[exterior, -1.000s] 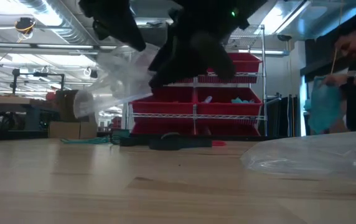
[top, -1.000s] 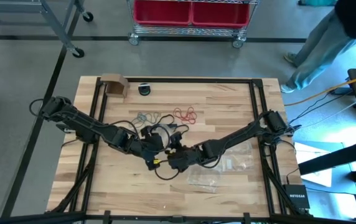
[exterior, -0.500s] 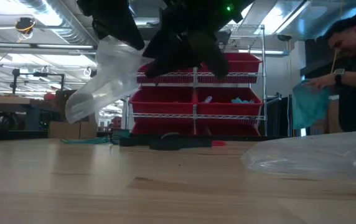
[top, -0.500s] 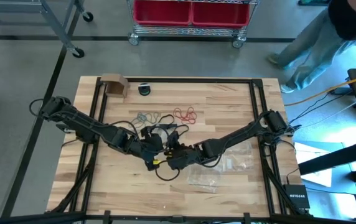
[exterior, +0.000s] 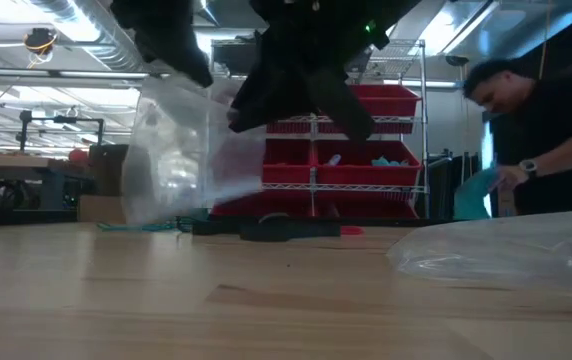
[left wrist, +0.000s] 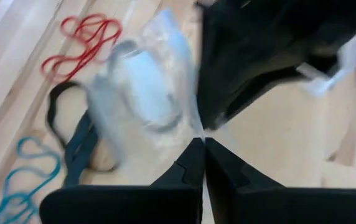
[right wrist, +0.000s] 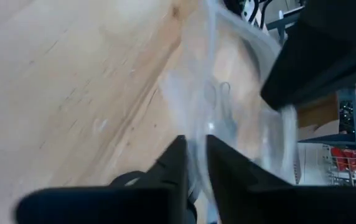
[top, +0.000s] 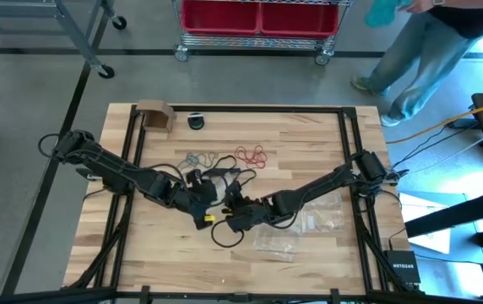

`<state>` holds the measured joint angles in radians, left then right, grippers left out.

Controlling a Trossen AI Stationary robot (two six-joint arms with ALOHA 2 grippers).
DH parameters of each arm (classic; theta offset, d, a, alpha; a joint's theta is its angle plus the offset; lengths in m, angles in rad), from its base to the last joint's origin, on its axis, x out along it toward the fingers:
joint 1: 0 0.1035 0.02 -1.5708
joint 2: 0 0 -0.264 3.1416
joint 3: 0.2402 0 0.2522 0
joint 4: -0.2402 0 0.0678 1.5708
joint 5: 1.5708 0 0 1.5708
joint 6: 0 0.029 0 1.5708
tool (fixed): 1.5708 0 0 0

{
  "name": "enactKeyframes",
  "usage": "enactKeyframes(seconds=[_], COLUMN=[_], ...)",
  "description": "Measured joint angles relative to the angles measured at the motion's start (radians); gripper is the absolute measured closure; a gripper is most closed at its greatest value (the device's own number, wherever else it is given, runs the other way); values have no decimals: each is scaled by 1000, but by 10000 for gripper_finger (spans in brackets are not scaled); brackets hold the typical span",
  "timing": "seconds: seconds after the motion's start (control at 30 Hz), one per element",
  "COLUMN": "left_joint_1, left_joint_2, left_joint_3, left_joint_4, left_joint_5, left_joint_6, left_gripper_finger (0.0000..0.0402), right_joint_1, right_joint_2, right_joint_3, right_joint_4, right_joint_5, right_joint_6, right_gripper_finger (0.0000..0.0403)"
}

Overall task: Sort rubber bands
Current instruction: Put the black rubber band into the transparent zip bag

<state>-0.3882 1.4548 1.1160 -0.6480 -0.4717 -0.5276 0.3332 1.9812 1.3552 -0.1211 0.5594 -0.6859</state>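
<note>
Currently the rubber bands [top: 225,158] lie loose on the table [top: 157,245] past both arms: teal, black, red clusters. Left gripper [left wrist: 200,144] is pinched on a clear zip bag [left wrist: 144,99], held off the wood. Right gripper [right wrist: 193,152] clamps the same bag's film.

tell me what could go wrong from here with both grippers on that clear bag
1. The clear bag hangs above the table, pinched at its edge by the left gripper and the right gripper. If they pull apart, the thin film may slip out or tear.
2. The bag looks crumpled, its mouth not clearly open, so loading bands could fail.
3. The black rubber bands, red rubber bands and teal rubber bands lie just beneath; a swinging bag could mix them.
</note>
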Motion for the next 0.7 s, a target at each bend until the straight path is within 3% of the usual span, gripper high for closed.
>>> enactKeyframes(seconds=[0.1, 0.3, 0.7], left_joint_1=[1, 1, 10], left_joint_2=[0, 0, 1], left_joint_3=[0, 0, 0], left_joint_4=[-41, -33, -57], left_joint_5=[-19, -70, -227], left_joint_6=[-38, -50, -76], left_gripper_finger=[401, 401, 401], right_joint_1=[0, 0, -1], right_joint_2=[0, 0, 0], right_joint_3=[0, 0, 0], right_joint_4=[-1, -3, -5], right_joint_5=[-29, -58, -173], right_joint_6=[27, 87, 216], right_gripper_finger=[396, 380, 400])
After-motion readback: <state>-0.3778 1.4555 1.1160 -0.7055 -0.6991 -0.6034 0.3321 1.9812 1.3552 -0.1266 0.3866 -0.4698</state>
